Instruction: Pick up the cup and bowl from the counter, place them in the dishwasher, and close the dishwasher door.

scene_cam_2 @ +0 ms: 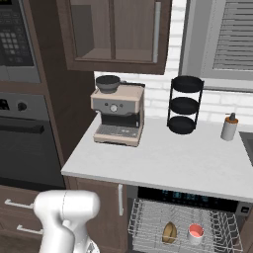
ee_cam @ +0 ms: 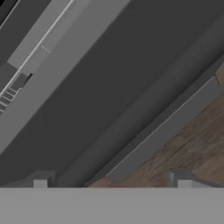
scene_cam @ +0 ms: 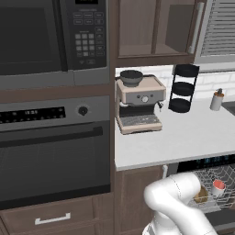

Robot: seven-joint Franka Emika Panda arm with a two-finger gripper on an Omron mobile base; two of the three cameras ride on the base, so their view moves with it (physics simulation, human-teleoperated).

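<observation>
The red cup stands in the pulled-out grey wire rack of the dishwasher, and the tan bowl rests on edge just left of it. The pale counter runs above. In the hand view my gripper is open, its fingertips far apart with nothing between them. It points at the dark grey dishwasher door, which lies lowered and fills the view slantwise, with wooden floor past its edge. My arm bends down low in front of the cabinets.
A coffee machine, a black tiered stand and a white bottle stand at the back of the counter. The black oven and a microwave fill the wall to the left.
</observation>
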